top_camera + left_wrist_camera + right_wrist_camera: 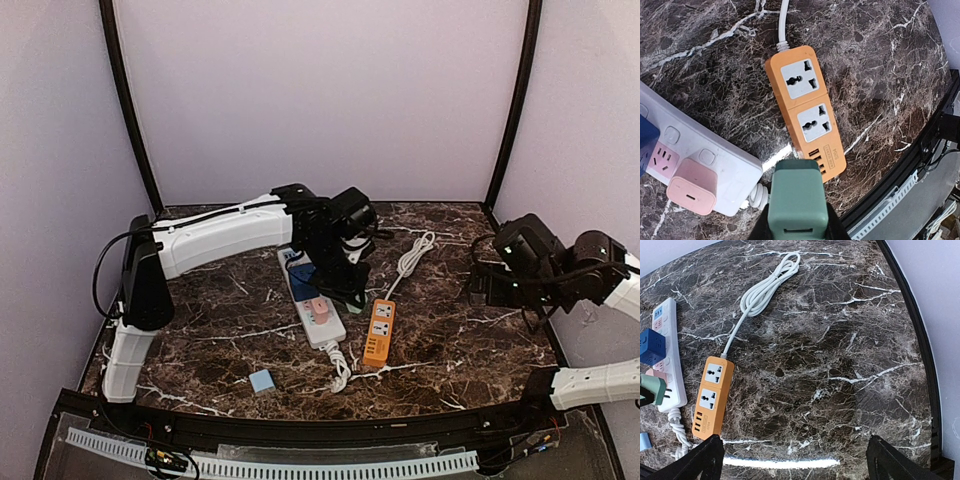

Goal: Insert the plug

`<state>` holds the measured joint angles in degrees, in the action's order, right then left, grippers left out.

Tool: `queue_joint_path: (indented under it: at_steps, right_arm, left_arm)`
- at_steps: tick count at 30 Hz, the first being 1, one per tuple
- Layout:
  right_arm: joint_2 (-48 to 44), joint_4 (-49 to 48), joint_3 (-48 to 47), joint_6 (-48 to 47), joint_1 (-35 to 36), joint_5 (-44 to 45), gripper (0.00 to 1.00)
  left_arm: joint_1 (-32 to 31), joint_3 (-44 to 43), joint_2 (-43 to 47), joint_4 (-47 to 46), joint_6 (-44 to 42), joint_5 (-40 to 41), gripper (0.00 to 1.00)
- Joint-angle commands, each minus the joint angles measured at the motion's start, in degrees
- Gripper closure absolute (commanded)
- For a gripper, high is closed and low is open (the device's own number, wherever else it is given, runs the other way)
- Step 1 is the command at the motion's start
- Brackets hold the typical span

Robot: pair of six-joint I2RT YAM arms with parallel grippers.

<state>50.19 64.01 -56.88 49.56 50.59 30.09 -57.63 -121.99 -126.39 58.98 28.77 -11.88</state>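
Green plug [797, 200] pinched in left fingers [758, 231] near orange strip [805, 107]; right fingers [705, 460] spread.

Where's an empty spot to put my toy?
Bare marble lies right of the orange strip and coiled cord, and left of the white strip. Crowded: around the strips, where the left gripper holds the green plug.

I work in a lab test booth: plain pale walls [320, 90] close in my dark marbled table [450, 340] on three sides (black posts [130, 110] at the corners), with a slotted white cable duct [300, 466] along the front.
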Motion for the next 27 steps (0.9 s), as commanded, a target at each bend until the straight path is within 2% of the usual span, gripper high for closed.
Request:
queue_joint_path:
  at_steps: [1, 14, 27]
  right_arm:
    - [-2.03, 3.15, 1.12, 3.38, -0.23, 0.68, 0.01]
    - [-4.3, 5.21, 1.25, 6.18, -0.23, 0.37, 0.01]
    - [-5.75, 5.36, 2.38, 7.38, -0.23, -0.88, 0.01]
  left_arm:
    - [-1.87, -4.63, -2.08, 2.07, 1.25, 1.5, 0.99]
    - [-6.49, -13.91, -10.16, 3.38, 8.57, 7.29, 0.99]
    - [-6.97, -16.59, -14.35, 2.47, 6.71, 9.5, 0.99]
